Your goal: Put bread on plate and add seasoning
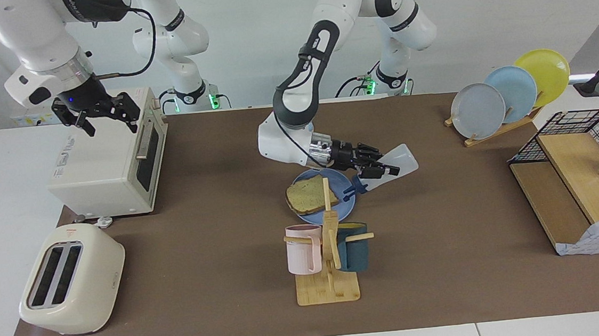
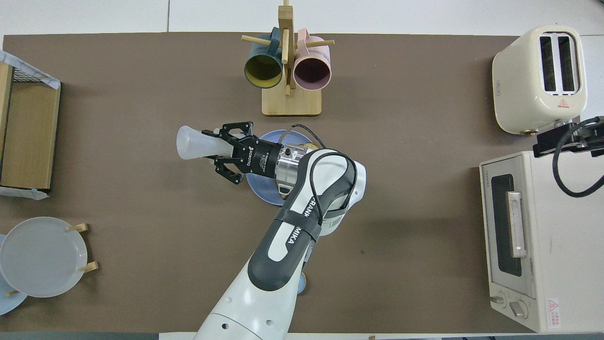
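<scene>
The bread [image 1: 308, 195] lies flat on the periwinkle plate [image 1: 346, 203] at the middle of the mat. My left gripper [image 1: 382, 171] is shut on the seasoning [image 1: 400, 160], a translucent bottle held tilted, its base raised and its open navy cap [image 1: 360, 186] low by the plate's rim. In the overhead view the left gripper [image 2: 212, 146] and seasoning [image 2: 191, 144] are over the mat just off the plate [image 2: 259, 189], toward the left arm's end. The left arm covers most of the bread there. My right gripper [image 1: 98, 118] waits open above the toaster oven [image 1: 112, 161].
A wooden mug rack [image 1: 329, 288] with a pink and a teal mug stands farther from the robots than the plate. A cream toaster [image 1: 73, 279] sits at the right arm's end. A plate rack [image 1: 507, 93] and a wire-and-wood shelf [image 1: 578, 178] stand at the left arm's end.
</scene>
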Robot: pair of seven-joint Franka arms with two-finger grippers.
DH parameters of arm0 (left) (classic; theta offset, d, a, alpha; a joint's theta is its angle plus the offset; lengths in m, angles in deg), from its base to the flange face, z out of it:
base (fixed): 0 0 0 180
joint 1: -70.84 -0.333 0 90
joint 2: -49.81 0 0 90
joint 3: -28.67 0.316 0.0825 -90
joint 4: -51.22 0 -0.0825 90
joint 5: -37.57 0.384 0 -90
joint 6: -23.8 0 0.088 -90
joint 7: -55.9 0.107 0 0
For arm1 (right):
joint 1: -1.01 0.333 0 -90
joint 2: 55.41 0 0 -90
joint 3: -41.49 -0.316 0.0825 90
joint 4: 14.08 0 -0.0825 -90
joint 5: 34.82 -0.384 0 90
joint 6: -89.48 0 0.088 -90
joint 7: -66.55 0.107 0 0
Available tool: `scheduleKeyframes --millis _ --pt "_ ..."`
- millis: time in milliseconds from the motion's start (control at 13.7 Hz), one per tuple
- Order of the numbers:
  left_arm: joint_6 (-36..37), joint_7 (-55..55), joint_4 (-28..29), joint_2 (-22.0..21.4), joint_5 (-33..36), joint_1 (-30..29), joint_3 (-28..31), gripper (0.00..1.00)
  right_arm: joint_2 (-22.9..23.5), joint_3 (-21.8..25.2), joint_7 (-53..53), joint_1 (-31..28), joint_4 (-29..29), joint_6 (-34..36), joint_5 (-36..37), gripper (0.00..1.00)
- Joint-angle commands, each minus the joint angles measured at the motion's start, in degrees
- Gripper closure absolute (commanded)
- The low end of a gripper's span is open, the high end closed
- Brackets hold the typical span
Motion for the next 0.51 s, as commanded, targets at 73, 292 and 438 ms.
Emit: scheduleKeyframes --millis 73,292,438 --pt "-6.13 -1.51 2.71 -9.01 -7.53 -5.81 -0.71 1.00 -0.43 -0.30 -1.42 -0.12 0.76 -0.98 0.13 0.00" --pt "-13.87 -1.51 4.02 -16.50 -18.00 -13.55 -0.71 1.00 -0.43 -0.47 -1.33 -0.12 0.76 -0.98 0.13 0.00" --pt "-17.13 -4.13 4.29 -17.21 -23.01 -16.10 -0.71 1.00 -0.43 -0.47 -1.42 -0.12 0.76 -0.81 0.13 0.00"
